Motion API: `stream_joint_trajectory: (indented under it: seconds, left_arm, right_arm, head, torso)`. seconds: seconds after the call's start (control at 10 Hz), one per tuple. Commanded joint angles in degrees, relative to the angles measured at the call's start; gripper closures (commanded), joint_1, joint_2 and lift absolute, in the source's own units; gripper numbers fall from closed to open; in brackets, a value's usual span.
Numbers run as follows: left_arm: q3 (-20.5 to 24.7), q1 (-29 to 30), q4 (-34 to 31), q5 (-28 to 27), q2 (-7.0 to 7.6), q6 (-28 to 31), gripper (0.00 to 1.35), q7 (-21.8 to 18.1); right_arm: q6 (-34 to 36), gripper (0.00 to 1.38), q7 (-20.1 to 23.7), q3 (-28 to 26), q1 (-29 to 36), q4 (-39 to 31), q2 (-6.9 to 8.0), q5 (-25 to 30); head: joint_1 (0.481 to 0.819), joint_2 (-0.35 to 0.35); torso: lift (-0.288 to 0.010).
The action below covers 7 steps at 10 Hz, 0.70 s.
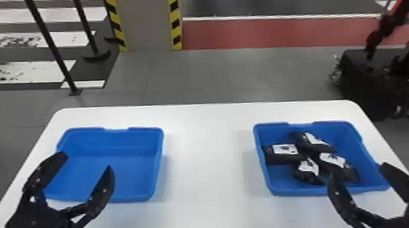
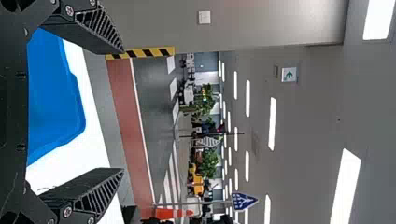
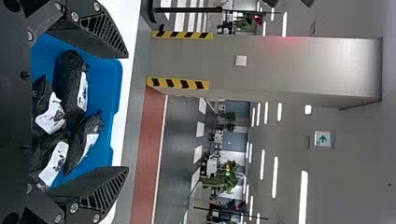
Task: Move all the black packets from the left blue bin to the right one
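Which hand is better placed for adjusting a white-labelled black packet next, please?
Right, probably: the open right hand hovers by the blue plastic bin with four black packets; the left hand is at the other blue bin.

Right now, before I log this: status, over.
Left pincer open, by left bin. Right pincer open, by right bin. Four black packets in right bin.

Left blue bin (image 1: 115, 140): part of left wall hidden behind left gripper (image 1: 85, 162). Right blue bin (image 1: 291, 191): bit of near rim hidden by right gripper (image 1: 358, 171). Black packets (image 1: 283, 158) overlap, partly hiding one another; print on labels (image 1: 285, 149) too blurred to read. Tabletop (image 1: 209, 155): near edge cut off. Wheeled machine (image 1: 359, 80), far right: blurred, cut off by head view's right edge.
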Motion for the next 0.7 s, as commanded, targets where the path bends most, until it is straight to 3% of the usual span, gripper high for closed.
stream_joint_trajectory:
  seconds: [0.0, 0.6]
  left_arm:
    - [-0.10, -0.01, 0.00, 0.05, -0.01, 0.09, 0.13, -0.01]
    - [-0.10, 0.13, 0.00, 0.49, 0.08, 0.79, 0.13, -0.01]
  right_arm:
    - [0.03, 0.18, 0.00, 0.09, 0.14, 0.00, 0.05, -0.08]
    - [0.59, 0.18, 0.00, 0.26, 0.00, -0.14, 0.05, -0.44]
  head:
    - [0.695, -0.017]
    - [0.695, -0.016]
  torso:
    - [-0.110]
    - [-0.110]
